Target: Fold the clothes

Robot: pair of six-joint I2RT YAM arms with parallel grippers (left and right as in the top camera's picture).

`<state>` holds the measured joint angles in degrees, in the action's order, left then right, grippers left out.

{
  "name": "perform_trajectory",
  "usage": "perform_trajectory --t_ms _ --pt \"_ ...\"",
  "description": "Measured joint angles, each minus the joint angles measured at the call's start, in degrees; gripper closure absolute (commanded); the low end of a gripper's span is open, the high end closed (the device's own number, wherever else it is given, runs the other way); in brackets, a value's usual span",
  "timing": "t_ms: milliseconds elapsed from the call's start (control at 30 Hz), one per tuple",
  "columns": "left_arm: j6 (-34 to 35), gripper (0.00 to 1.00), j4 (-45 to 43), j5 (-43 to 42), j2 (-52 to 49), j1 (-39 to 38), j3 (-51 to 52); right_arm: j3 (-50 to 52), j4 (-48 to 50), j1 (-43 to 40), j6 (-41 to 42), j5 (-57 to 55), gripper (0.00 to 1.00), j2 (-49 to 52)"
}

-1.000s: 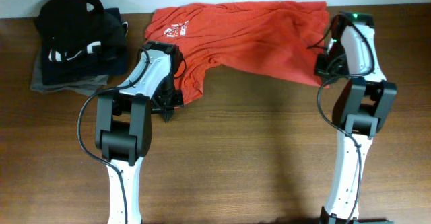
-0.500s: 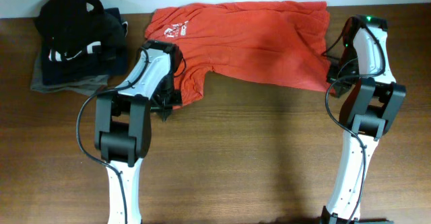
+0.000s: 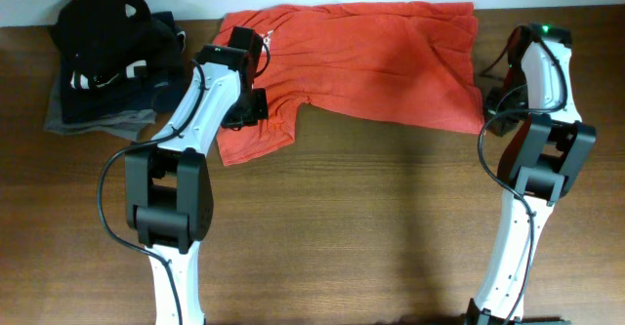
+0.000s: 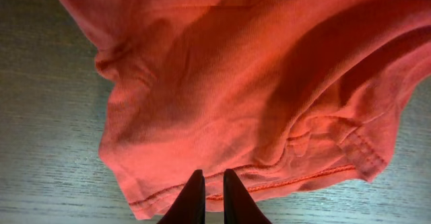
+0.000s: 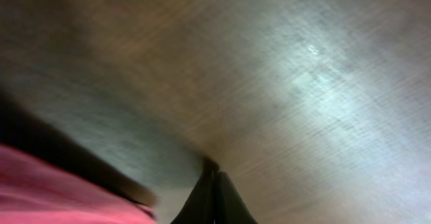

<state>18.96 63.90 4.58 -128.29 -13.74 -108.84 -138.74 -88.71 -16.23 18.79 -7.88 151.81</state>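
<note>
The orange-red T-shirt, the clothes (image 3: 371,57), lies spread sideways along the back of the table, with one sleeve (image 3: 256,140) flat at the front left. My left gripper (image 3: 246,110) hovers over that sleeve. In the left wrist view its fingertips (image 4: 209,175) stand a narrow gap apart above the stitched sleeve hem (image 4: 296,180), holding nothing. My right gripper (image 5: 214,173) is shut and empty over bare wood, just right of the shirt's lower corner (image 5: 47,197). In the overhead view the right arm (image 3: 542,71) hides it.
A pile of black, navy and grey folded garments (image 3: 112,61) sits at the back left, close to the shirt's neck end. The brown wooden table (image 3: 371,218) stretches across the front between both arm bases. A pale wall runs along the back edge.
My left gripper let go of the sleeve edge and moved back over the shirt; the sleeve now lies flat. My right arm slid right, off the shirt's corner.
</note>
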Motion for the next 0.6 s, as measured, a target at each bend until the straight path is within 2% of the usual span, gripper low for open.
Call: perform_trajectory --t_ms 367,600 --pt "-0.59 0.98 0.09 0.24 -6.38 0.0 0.0 -0.02 3.48 1.68 -2.45 2.91 0.96 -1.33" --pt "-0.79 0.99 0.59 0.35 -6.43 0.04 -0.13 -0.02 6.1 2.54 -3.17 3.3 0.96 -2.58"
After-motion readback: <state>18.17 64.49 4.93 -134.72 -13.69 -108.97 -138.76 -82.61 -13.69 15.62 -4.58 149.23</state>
